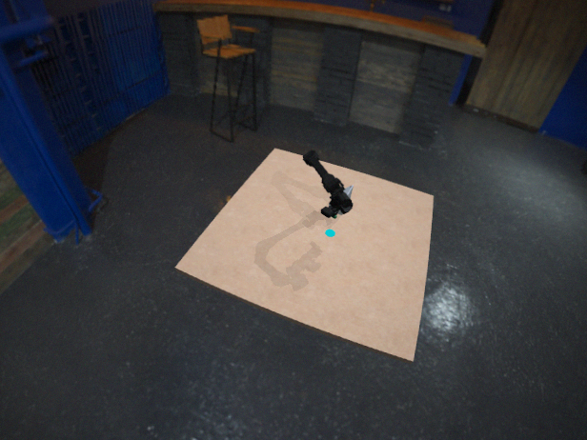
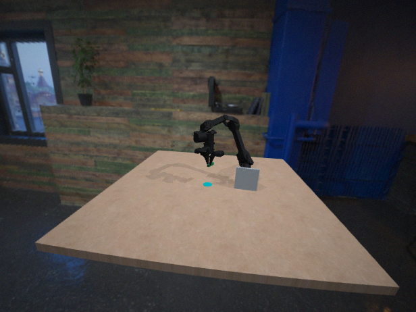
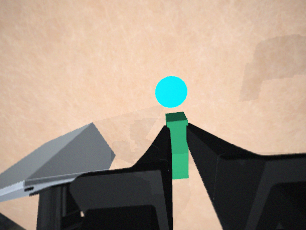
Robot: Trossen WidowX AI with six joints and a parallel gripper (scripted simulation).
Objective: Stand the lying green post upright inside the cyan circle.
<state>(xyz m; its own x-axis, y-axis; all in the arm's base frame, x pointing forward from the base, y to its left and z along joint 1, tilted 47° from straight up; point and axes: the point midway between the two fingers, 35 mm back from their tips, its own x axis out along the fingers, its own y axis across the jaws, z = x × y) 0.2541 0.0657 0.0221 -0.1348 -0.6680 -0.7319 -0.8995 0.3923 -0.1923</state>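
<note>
My gripper (image 3: pixel 176 128) (image 2: pixel 209 163) (image 1: pixel 336 212) is shut on the green post (image 3: pixel 178 150) (image 2: pixel 212 163). The post lies across the fingertips, closer to level than upright. The gripper holds it in the air above the tan table top (image 2: pixel 189 229) (image 1: pixel 372 286). The cyan circle (image 3: pixel 171 91) (image 2: pixel 207 184) (image 1: pixel 330 232) lies flat on the table. In the wrist view it sits just beyond the post's free end. In the exterior view it lies below and in front of the gripper. In the top view the post is almost hidden by the arm.
A grey upright block (image 2: pixel 247 178) (image 3: pixel 65 157) (image 1: pixel 349 190) stands on the table beside the arm's base, to the right of the cyan circle in the exterior view. The arm's shadow falls on the table to the left.
</note>
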